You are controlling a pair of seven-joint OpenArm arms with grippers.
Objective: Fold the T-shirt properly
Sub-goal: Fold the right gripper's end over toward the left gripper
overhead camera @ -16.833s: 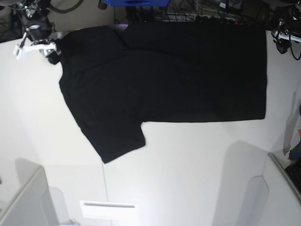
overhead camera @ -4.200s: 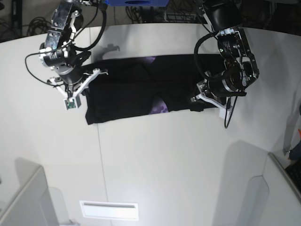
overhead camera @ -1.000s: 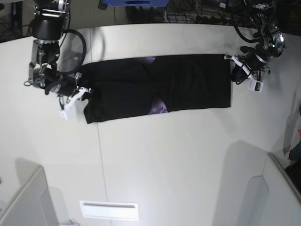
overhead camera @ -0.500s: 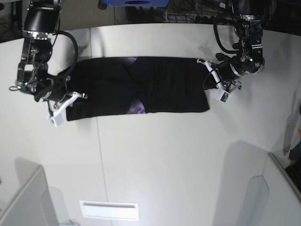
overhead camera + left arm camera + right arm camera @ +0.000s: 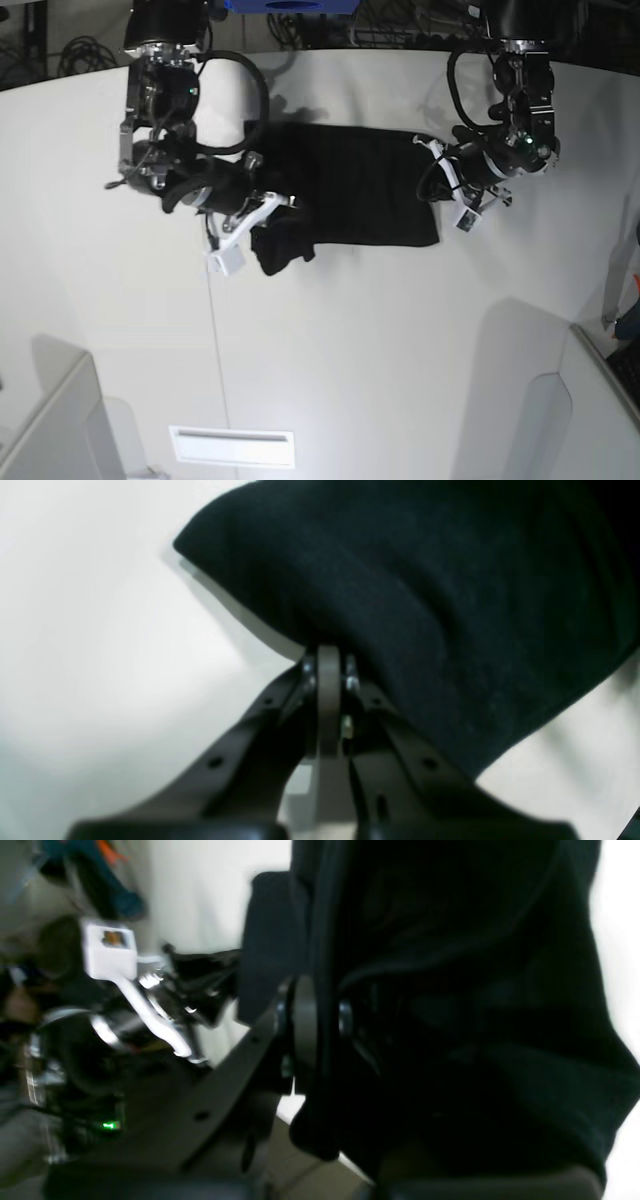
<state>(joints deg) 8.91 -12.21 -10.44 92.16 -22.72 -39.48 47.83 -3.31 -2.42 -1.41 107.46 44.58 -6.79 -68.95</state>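
- White tabletop (image 5: 330,340) is bare in the foreground of the base view.
- Black cloth of the T-shirt (image 5: 360,190) lies farther back, a bunched fold between the two arms, one end drooping at its near corner.
- The right tool (image 5: 262,212) is clamped on that gathered end; its wrist view shows cloth (image 5: 450,990) draped over the jaws.
- The left tool (image 5: 440,180) has its jaws pressed together on the other edge (image 5: 400,605), lifted well off the tabletop (image 5: 100,630).
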